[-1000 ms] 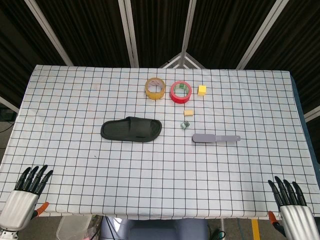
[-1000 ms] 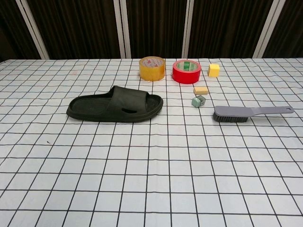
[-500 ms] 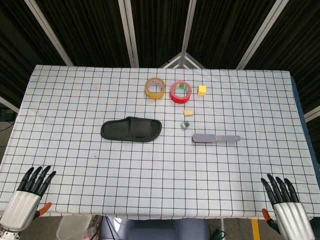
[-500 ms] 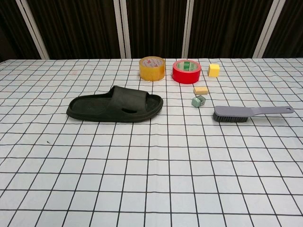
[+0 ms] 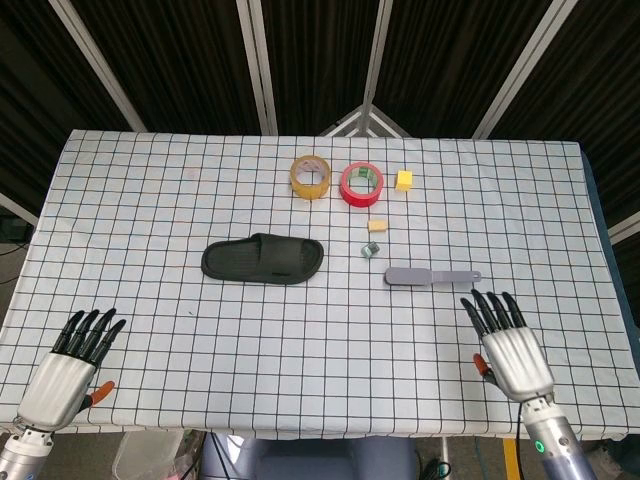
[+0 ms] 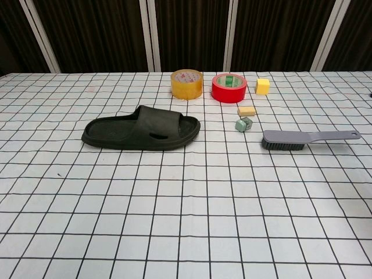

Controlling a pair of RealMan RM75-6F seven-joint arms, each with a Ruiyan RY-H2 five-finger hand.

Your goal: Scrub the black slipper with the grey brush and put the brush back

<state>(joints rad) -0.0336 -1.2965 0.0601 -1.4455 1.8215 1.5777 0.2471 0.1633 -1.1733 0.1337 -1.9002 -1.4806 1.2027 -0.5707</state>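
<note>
Task status: not begun, by the look of things; the grey brush (image 5: 431,276) lies untouched on the checked table (image 5: 150,200), bristle head toward the centre and handle pointing to the robot's right, well apart from the black slipper (image 5: 263,259), which rests sole-down near the middle of the cloth with its toe end toward the brush. Remaining, as judged: grasp the brush, scrub the slipper, return the brush to its spot. Right hand (image 5: 508,345): held over the near edge of the table, just on the near side of the brush handle, fingers extended and spread, holding nothing and touching nothing that can be seen. Left hand (image 5: 72,363): at the near left corner, fingers likewise straight and apart, empty, well away from the slipper. Neither hand appears in the chest view. Other items, far side of the brush: yellow tape roll (image 5: 311,176), red tape roll (image 5: 361,184), yellow cube (image 5: 404,180), tan block (image 5: 378,226), small green block (image 5: 370,250).
</note>
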